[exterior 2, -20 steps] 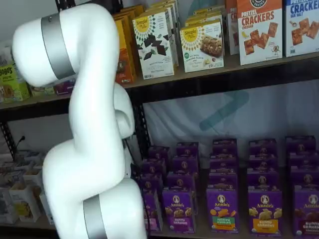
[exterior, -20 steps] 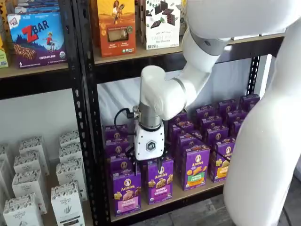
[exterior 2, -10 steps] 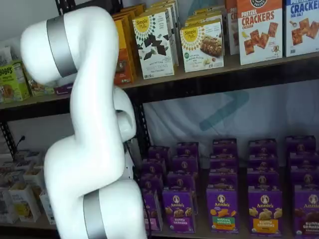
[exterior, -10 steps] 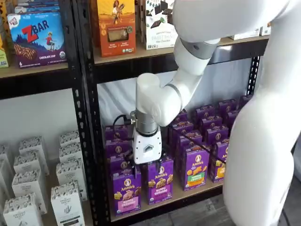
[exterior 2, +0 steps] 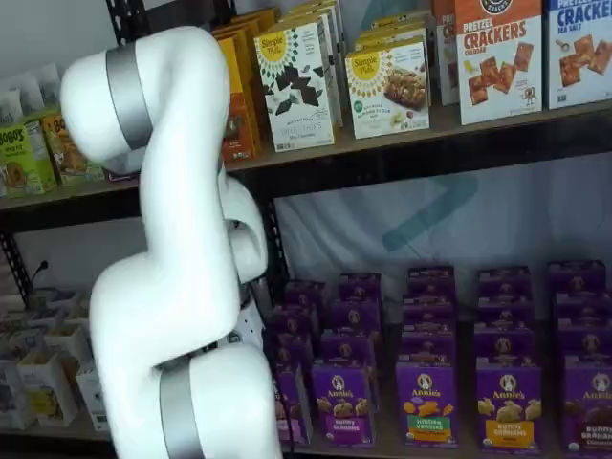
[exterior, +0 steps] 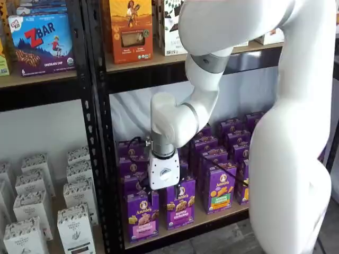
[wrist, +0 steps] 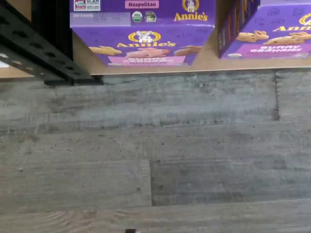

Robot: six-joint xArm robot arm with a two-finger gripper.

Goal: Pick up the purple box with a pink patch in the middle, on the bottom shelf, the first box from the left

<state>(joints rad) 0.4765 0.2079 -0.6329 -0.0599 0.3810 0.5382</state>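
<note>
The purple box (exterior: 142, 216) stands upright at the left front of the bottom shelf (exterior: 220, 216), its pink panel facing out. My gripper (exterior: 161, 191) hangs just above the front row, over the gap between this box and its right neighbour, with its white body (exterior: 162, 175) upright. It is open and holds nothing. The wrist view looks down on the purple box (wrist: 146, 46), its pink strip at the shelf's tan front edge (wrist: 206, 60). In a shelf view the white arm (exterior 2: 182, 316) hides the gripper.
A black rack post (exterior: 98, 159) stands just left of the box and also shows in the wrist view as a black rack post (wrist: 39, 53). Other purple cartons (exterior: 180, 203) fill the shelf to the right and behind. White cartons (exterior: 32, 211) fill the left bay. Grey plank floor (wrist: 155, 145) lies below.
The arm has swung left and a little lower, carrying the gripper from above the second front carton towards the leftmost column. The boxes have not moved.
</note>
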